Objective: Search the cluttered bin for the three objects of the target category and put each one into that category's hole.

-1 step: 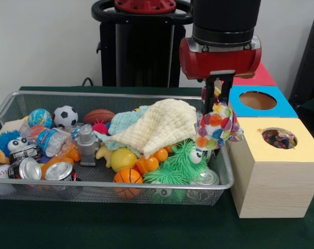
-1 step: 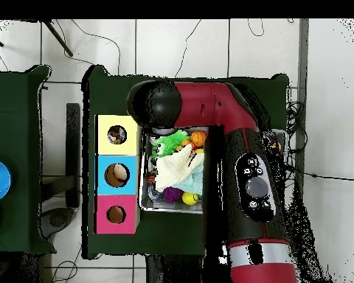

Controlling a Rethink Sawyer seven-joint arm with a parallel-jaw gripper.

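While the gripper [image 1: 217,98] hangs over the right end of the bin [image 1: 22,96], its fingers are pinched on the top of a spotted cloth toy [image 1: 216,127], which dangles just above the bin's right rim, beside the yellow box [image 1: 273,179] but not yet over its hole [image 1: 279,138]. That hole already shows something of the same bright pattern inside, so I judge it the target. The risk from here is the grip: only a small fold of cloth seems caught, and the toy could slip free on a quick sideways move and drop back into the bin or between rim and box. The limp lower part may also drag on the rim or snag the box edge if it is carried across too low, and it may drape over the hole's edge instead of falling in. In the bin a cream cloth [image 1: 159,124] lies over the middle and hides whatever is beneath, so any remaining target may be buried there. A green fuzzy toy [image 1: 177,166], a small basketball [image 1: 127,177], cans [image 1: 58,171] and a soccer ball [image 1: 66,115] crowd the rest. Beyond the yellow box stand a blue box [image 1: 260,101] and a pink box [image 1: 258,77]. In the overhead view the arm [image 2: 246,158] covers the gripper and much of the bin.
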